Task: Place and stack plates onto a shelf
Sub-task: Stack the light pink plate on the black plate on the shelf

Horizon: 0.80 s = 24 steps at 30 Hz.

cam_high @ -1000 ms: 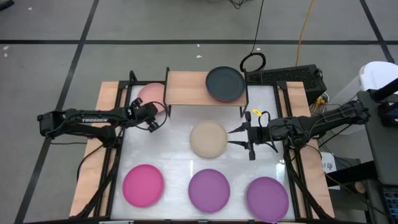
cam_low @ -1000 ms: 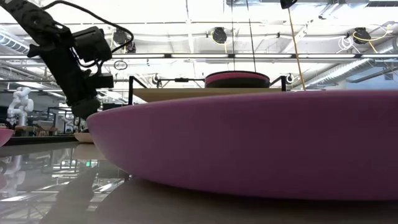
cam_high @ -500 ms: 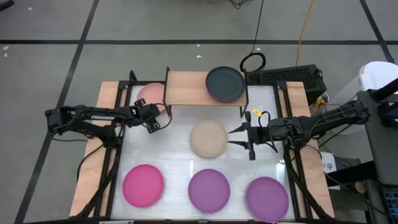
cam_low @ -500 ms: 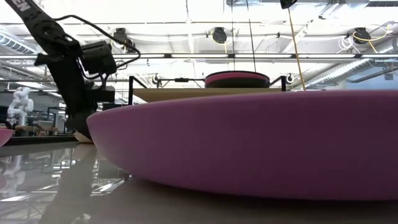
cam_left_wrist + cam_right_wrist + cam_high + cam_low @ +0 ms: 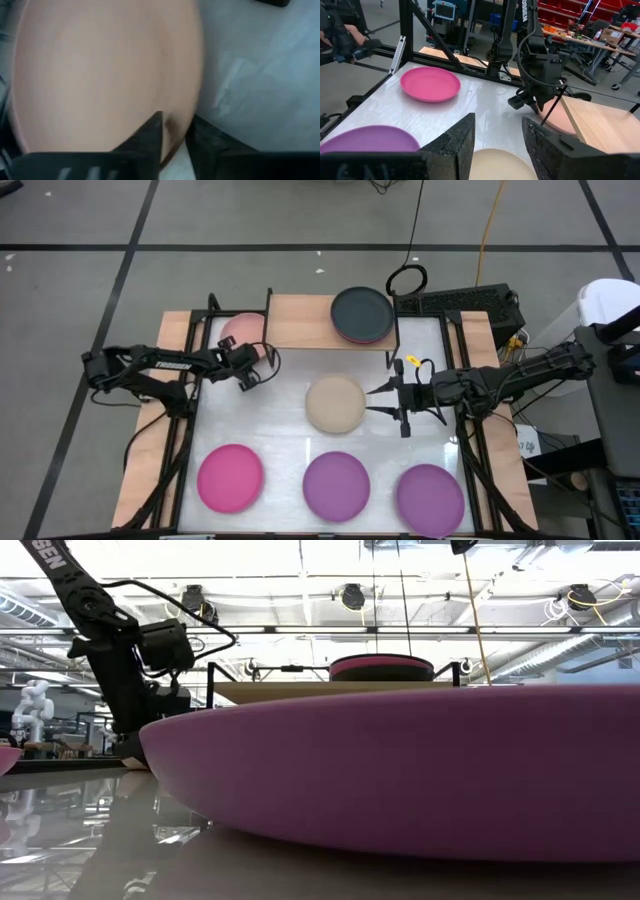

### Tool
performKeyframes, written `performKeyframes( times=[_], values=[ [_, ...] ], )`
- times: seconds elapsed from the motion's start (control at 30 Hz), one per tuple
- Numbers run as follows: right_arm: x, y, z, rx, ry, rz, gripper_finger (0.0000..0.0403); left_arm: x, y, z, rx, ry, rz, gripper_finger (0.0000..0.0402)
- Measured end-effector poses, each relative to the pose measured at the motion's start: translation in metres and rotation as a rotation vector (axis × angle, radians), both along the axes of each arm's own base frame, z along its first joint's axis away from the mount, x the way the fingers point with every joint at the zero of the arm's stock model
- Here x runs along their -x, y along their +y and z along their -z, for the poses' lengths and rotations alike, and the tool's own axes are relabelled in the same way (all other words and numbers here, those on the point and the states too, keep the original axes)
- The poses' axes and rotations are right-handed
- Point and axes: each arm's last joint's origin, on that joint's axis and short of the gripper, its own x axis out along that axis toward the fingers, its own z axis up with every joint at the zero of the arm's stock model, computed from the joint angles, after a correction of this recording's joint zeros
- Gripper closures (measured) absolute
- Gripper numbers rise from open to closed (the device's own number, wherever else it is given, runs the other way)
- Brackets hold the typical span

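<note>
The pale pink plate (image 5: 240, 330) lies flat on the table, partly under the wooden shelf (image 5: 300, 325). My left gripper (image 5: 258, 358) is down at the plate's near rim, shut on it; the plate (image 5: 100, 75) fills the left and middle of the left wrist view. A dark grey plate (image 5: 362, 308) sits on a purple one at the shelf's right end. The beige plate (image 5: 335, 404) lies at the table's middle. My right gripper (image 5: 370, 402) hovers open just to its right, touching nothing. The magenta plate (image 5: 230, 477) and two purple plates (image 5: 336, 485) (image 5: 430, 495) lie along the near edge. My left gripper has the pale pink plate's near rim (image 5: 175, 131) between its two fingers, one finger (image 5: 150, 135) inside over the plate's hollow and one (image 5: 205, 142) outside. The fingers come slanting down from the table's left. The plate still lies flat on the table.
The shelf's black legs (image 5: 268, 350) stand close beside my left gripper, and its board overhangs the pink plate's right part. In the low view a purple plate (image 5: 400, 770) blocks most of the table. A black cable loop (image 5: 406, 279) lies on the floor beyond the shelf.
My left gripper has moved toward the table's right and far side and come down onto the pale pink plate's near rim. The plate has stayed where it was.
</note>
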Motion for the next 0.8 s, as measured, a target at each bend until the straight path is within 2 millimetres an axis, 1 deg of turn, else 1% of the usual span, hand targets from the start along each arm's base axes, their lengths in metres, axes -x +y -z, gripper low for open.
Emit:
performKeyframes(
  times=[0.1, 0.13, 0.23, 0.43, 0.57, 0.73, 0.8],
  values=[
    [0.0, 0.0, 0.0, -0.012, 0.001, 0.002, 0.0259, 0.0, 0.0, 0.001, 0.012, -0.006, -0.003, 0.0376],
    [0.0, 0.0, 0.0, -0.014, 0.001, 0.003, 0.0259, 0.0, 0.0, 0.0, 0.01, -0.012, -0.01, 0.0385],
    [0.0, 0.0, 0.0, -0.019, 0.002, 0.005, 0.0259, 0.001, -0.003, 0.0, 0.04, 0.001, -0.029, 0.0389],
    [0.0, 0.0, 0.001, -0.015, 0.008, 0.004, 0.0259, 0.0, -0.012, -0.011, 0.115, 0.005, -0.127, 0.0389],
    [0.0, 0.0, 0.001, -0.011, 0.008, 0.002, 0.0259, -0.003, -0.017, -0.029, 0.126, -0.071, -0.204, 0.0389],
    [0.0, 0.0, 0.001, -0.013, 0.008, 0.003, 0.0259, 0.0, -0.026, -0.061, 0.061, -0.144, -0.257, 0.0389],
    [0.0, 0.0, 0.001, -0.02, 0.008, 0.005, 0.0259, 0.002, -0.03, -0.078, 0.011, -0.193, -0.266, 0.0389]
  ],
)
